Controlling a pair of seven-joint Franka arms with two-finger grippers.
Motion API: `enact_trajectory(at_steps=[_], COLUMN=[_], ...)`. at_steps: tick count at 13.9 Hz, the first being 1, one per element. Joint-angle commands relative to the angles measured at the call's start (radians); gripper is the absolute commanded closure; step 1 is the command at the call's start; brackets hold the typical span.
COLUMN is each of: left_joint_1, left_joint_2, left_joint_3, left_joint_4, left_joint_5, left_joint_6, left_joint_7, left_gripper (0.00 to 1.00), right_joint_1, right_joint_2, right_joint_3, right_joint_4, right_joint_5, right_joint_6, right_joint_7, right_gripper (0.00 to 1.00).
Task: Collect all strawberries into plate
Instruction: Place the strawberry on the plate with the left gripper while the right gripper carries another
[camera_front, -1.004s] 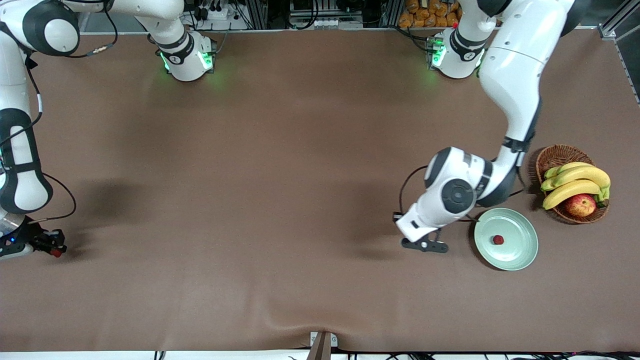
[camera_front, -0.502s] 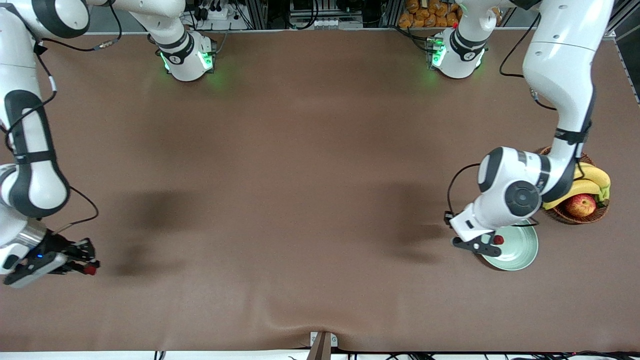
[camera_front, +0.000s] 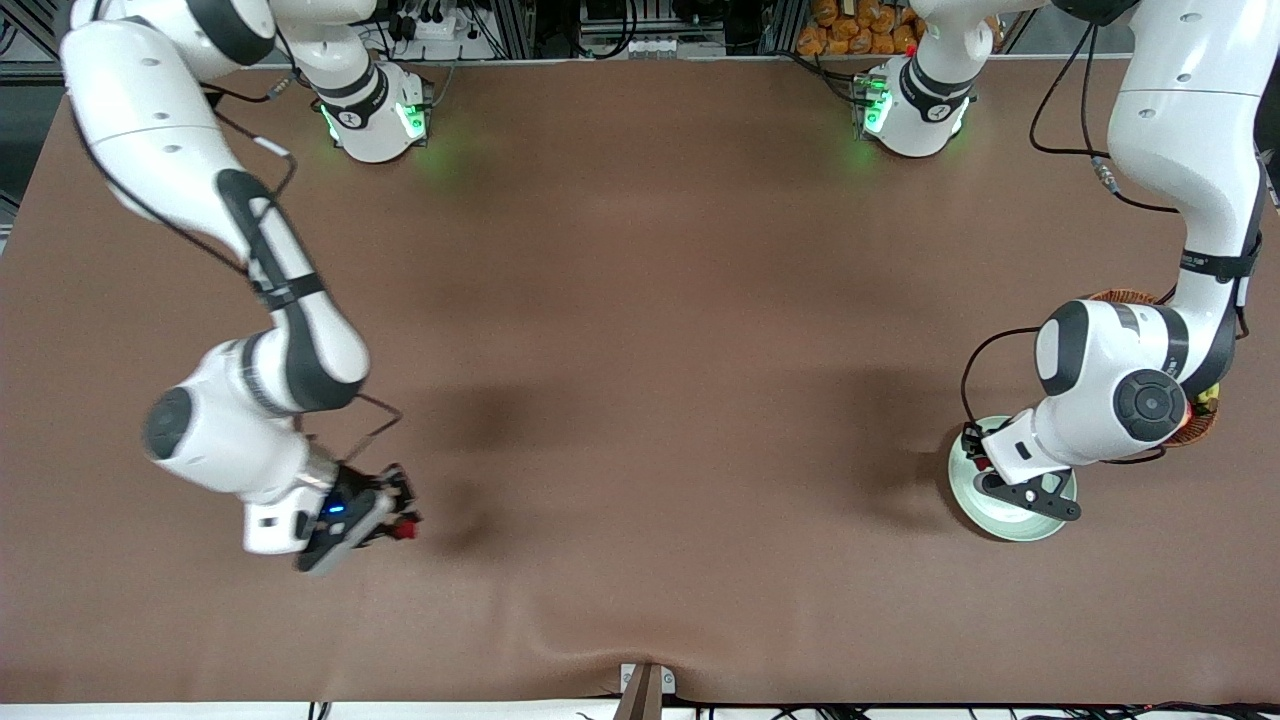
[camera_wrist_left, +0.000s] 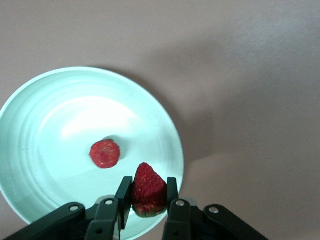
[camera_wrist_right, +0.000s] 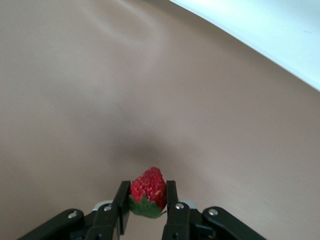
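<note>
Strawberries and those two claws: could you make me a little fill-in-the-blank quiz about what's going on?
1. The left claw, over the plate, is shut on a ____.
2. The number of strawberries already lying in the plate is ____.
3. The right claw carries its strawberry over the bare brown ____.
4. The plate's colour is pale ____.

Missing words: strawberry; one; table; green

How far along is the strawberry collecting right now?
One small red strawberry already lies in the pale mint-green round plate. The left gripper holds a second strawberry over the plate. The right gripper holds the third over the brown table, yet to cross.
</note>
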Motion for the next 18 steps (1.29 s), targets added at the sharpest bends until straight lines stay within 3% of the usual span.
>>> enact_trajectory(at_steps=[1, 2, 4, 5, 10, 15, 18], left_joint_1=[0.018, 0.038, 0.043, 0.043, 0.032, 0.029, 0.029], left_joint_2=[0.000, 0.019, 0.033, 0.030, 0.016, 0.002, -0.001], left_joint_3=[-0.008, -0.010, -0.011, -0.011, -0.022, -0.056, -0.092], left_joint_4=[-0.022, -0.022, -0.021, -0.021, -0.018, -0.010, -0.013], left_joint_5=[0.047, 0.080, 0.090, 0.090, 0.090, 0.077, 0.065], left_joint_6=[0.027, 0.061, 0.081, 0.081, 0.081, 0.076, 0.072], left_joint_7=[0.003, 0.003, 0.000, 0.001, 0.000, -0.014, -0.049], left_gripper=[0.70, 0.59, 0.09, 0.00, 0.00, 0.00, 0.00], right_joint_1=[0.133, 0.169, 0.236, 0.267, 0.373, 0.464, 0.526], right_joint_2=[0.016, 0.025, 0.047, 0.056, 0.133, 0.281, 0.334], right_joint_3=[-0.026, -0.026, -0.028, -0.028, -0.051, -0.055, -0.097], right_joint_4=[-0.007, -0.008, -0.008, -0.008, 0.002, 0.151, 0.206], right_joint_5=[-0.007, -0.007, -0.006, -0.004, -0.003, -0.003, -0.001], right_joint_6=[0.074, 0.089, 0.131, 0.152, 0.310, 0.428, 0.458], right_joint_7=[0.193, 0.236, 0.302, 0.343, 0.423, 0.425, 0.449], right_gripper=[1.00, 1.00, 1.00, 1.00, 1.00, 1.00, 0.97])
